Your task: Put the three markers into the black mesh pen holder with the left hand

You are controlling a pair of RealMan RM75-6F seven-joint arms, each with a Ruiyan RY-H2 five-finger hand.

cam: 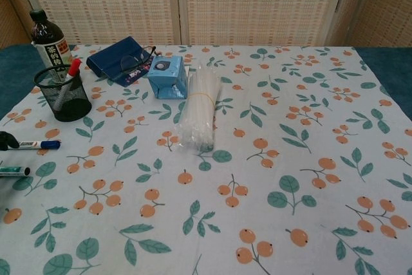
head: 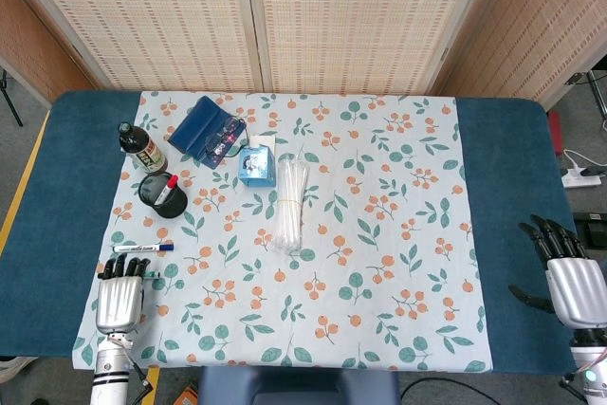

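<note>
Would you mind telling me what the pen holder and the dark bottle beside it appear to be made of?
Pen holder: probably matt black wire mesh, since the red-capped marker shows through its walls. Bottle: dark, glossy glass or plastic, hard to tell which, with a black cap and paper-looking label.

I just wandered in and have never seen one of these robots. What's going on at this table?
The robot is putting markers into the black mesh pen holder. A red-capped marker already stands in it. A blue-capped marker and a green marker lie on the cloth. The left hand sits just beside them, holding nothing. The right hand rests idle at the far side of the table.
</note>
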